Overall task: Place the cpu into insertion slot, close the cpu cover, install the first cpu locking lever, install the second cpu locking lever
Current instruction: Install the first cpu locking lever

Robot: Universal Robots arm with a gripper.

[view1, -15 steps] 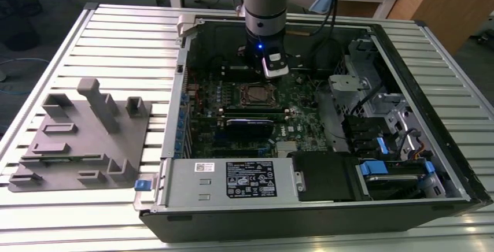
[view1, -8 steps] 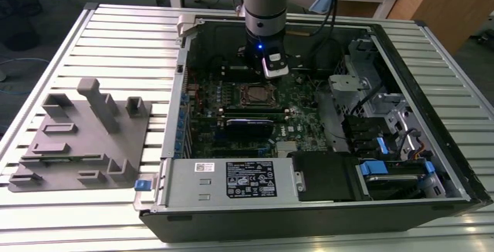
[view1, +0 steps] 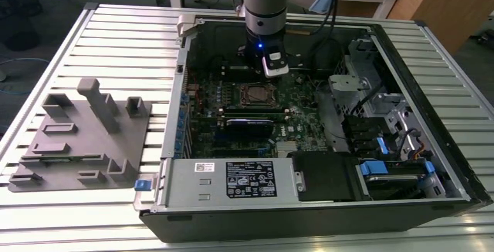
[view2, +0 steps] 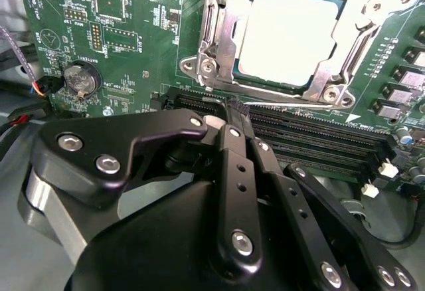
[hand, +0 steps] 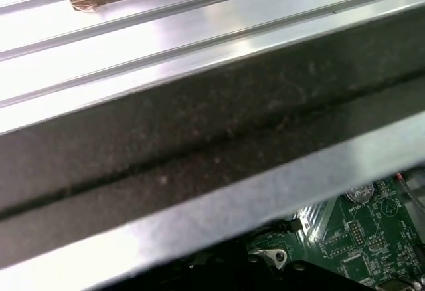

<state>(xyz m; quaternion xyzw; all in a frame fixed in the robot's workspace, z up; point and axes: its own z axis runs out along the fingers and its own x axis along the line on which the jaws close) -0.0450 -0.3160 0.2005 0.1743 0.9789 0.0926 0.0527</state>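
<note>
The cpu point(view2: 289, 32), a pale silver square, lies in the insertion slot point(view1: 242, 95) on the green motherboard. The cpu cover point(view2: 222, 35), a silvery frame, lies down around the chip's edges. I cannot tell whether the locking levers are latched. My gripper point(view2: 234, 105) hovers just beside the socket over the long black memory slots point(view2: 312, 141), its black fingers point(view2: 232, 151) shut with nothing between them. In the exterior view the gripper point(view1: 272, 73) hangs inside the open case, just behind the socket.
The open computer case point(view1: 432, 49) lies on a slatted metal table point(view1: 115, 38). A grey fixture block point(view1: 77, 136) stands at the exterior view's left. Drive bays and cables point(view1: 386, 130) fill the case's right side. A coin battery point(view2: 81, 78) sits near the gripper. The case's black wall point(hand: 199, 131) runs close by.
</note>
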